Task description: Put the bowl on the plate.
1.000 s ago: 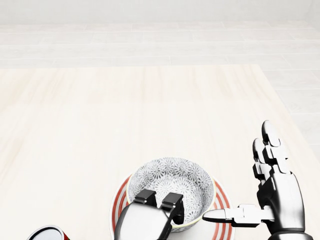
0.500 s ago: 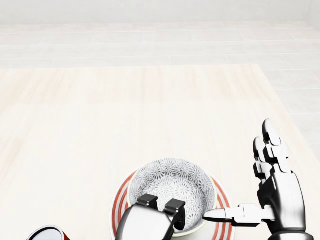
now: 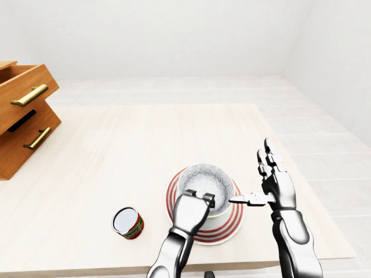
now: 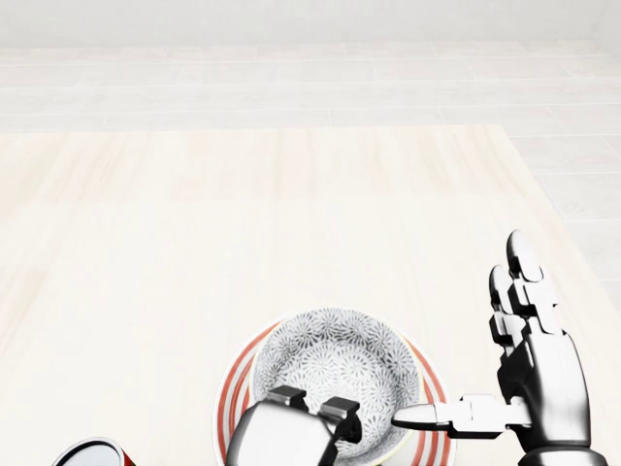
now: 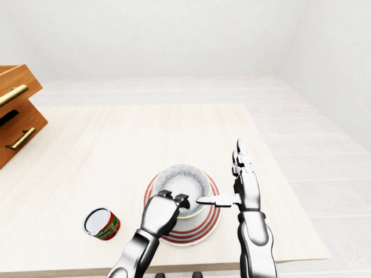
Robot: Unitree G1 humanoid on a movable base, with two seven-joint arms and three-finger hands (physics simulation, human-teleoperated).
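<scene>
Left-eye view: bowl [image 3: 204, 184] resting on striped plate [image 3: 231, 219] on tabletop [image 3: 116, 150]; left robot hand [image 3: 195, 202] gripping near rim. Head view: right robot hand [image 4: 505, 379] open beside bowl. Right-eye view: can [image 5: 101, 223] lying left of plate.

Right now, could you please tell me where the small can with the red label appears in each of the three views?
Left-eye view: the can lies on the table, lower left of centre, left of the striped plate.
Head view: only its rim shows, cut off at the bottom-left corner.
Right-eye view: lower left, again left of the plate.
Shared landmark: the plate under the bowl.
</scene>
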